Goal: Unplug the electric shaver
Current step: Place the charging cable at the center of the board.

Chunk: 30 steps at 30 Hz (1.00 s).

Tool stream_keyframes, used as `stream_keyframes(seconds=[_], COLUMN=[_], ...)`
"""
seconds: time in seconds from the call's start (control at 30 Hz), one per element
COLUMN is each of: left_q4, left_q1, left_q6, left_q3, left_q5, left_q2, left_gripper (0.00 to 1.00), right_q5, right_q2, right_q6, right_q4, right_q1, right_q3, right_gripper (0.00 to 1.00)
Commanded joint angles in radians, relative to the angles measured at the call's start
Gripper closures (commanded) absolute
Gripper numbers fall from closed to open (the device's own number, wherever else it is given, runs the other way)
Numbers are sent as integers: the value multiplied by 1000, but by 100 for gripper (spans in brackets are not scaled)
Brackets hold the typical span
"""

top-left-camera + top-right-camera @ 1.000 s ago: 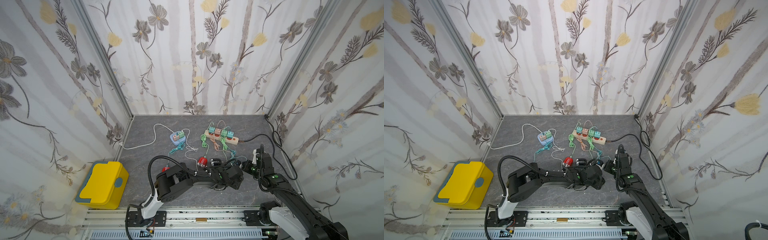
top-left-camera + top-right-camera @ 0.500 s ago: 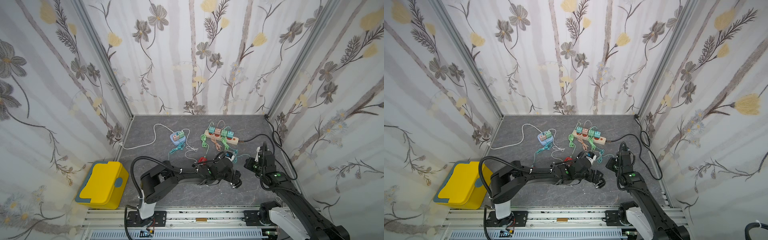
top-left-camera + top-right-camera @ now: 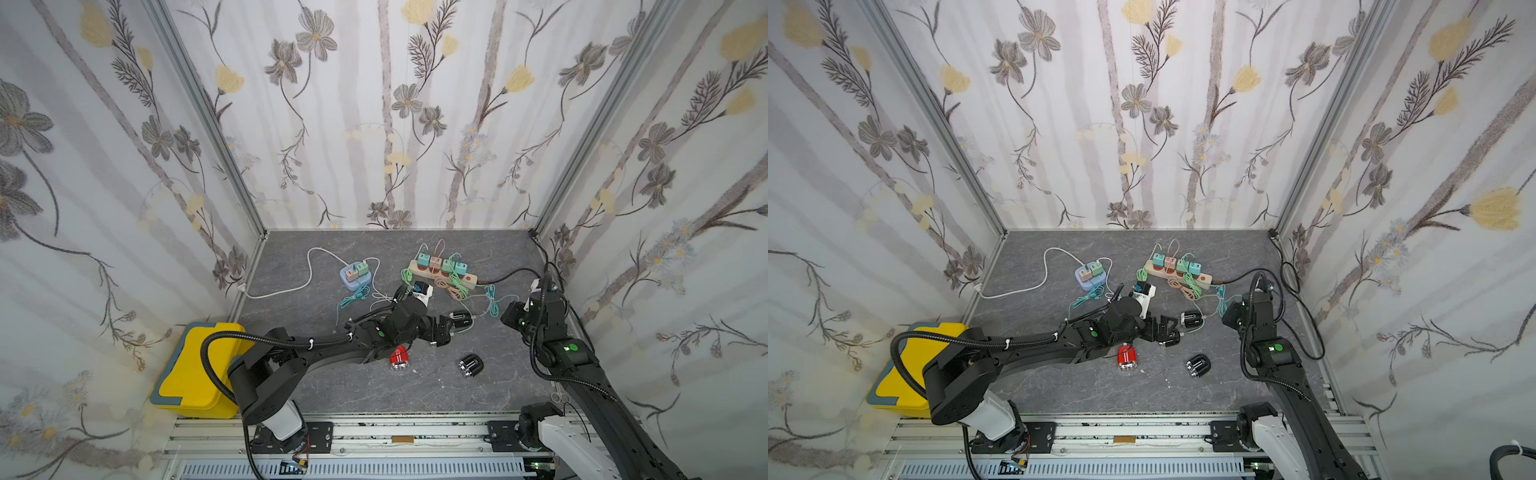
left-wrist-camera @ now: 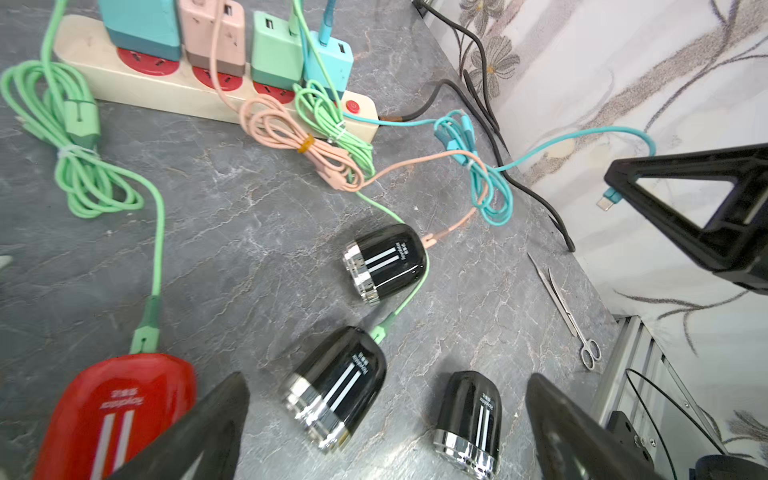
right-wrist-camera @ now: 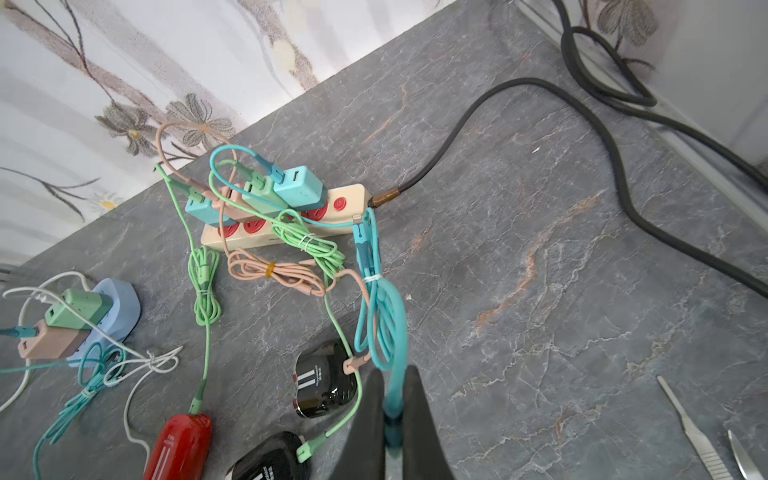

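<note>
1. Right wrist view: the right gripper [image 5: 393,374] is clamped on the teal cable [image 5: 386,316] near its plug end.
2. Jaws spread wide and empty, the left gripper [image 4: 384,386] hovers over the other shavers [image 4: 384,262].
3. The black shaver [image 3: 470,365] lies cable-free on the table [image 3: 374,395], so unplugging looks done.
4. The next move is probably to release the cable and withdraw.
5. The yellow box [image 3: 195,374] has its lid on, so its contents are hidden.
</note>
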Motion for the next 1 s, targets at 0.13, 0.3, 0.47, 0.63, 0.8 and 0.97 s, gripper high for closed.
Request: stream_keyframes(seconds=[0.13,0.3,0.47,0.63,0.8,0.97], left_q4=[91,175,212,212,187,145], left_q1=[23,25,23,19,-2,-35], left_q6=[37,39,41,46,56,67], left_q3=[-49,-77,-47,-8,11,19], left_q5=[44,85,155,185,208,225], left_q2=[-17,8,59,126,177,230], left_gripper=[2,5,5,6,7,8], right_q5=[-23,-99,-102,-63,21,2], right_q2=[-5,12,71,140,186,232], right_q6=[-38,-34,-36,-27,-22,-27], right_q4=[1,36,36,47,90,172], right_q1=[0,1,0,0,-8,-45], right_q3=[28,-7,-50,-88,-95,-86], right_gripper=[96,95,95,96,97,98])
